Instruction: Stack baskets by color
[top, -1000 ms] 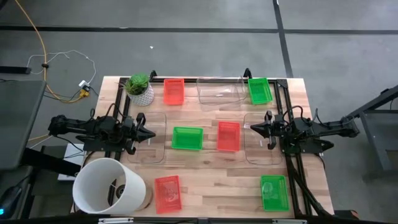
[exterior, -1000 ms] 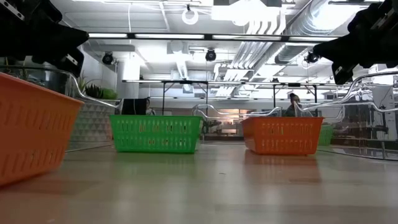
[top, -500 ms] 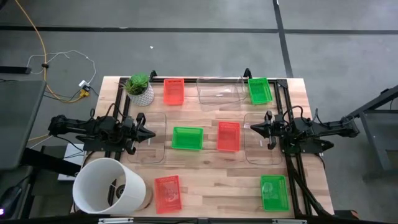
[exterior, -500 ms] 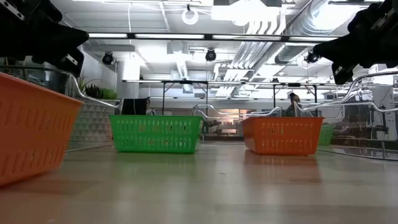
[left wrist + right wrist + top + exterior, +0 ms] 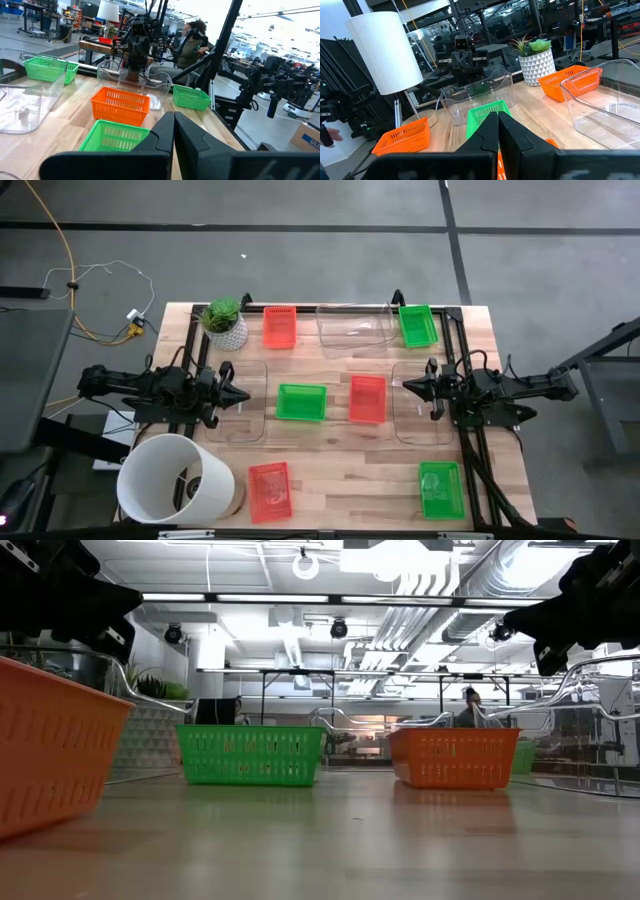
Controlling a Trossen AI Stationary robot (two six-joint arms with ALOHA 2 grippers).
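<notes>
Three red baskets sit flat on their bottoms on the wooden table: far, middle and near. Three green baskets do the same: far right, middle and near right. Clear baskets stand at the far side, the left and the right. My left gripper is shut and level above the left clear basket, pointing toward the table's middle. My right gripper is shut and level above the right clear basket. Neither holds anything.
A lamp with a white shade stands at the near left corner. A small potted plant stands at the far left. Dark frame rails run along both side edges. Bare wood shows between the middle baskets and the near row.
</notes>
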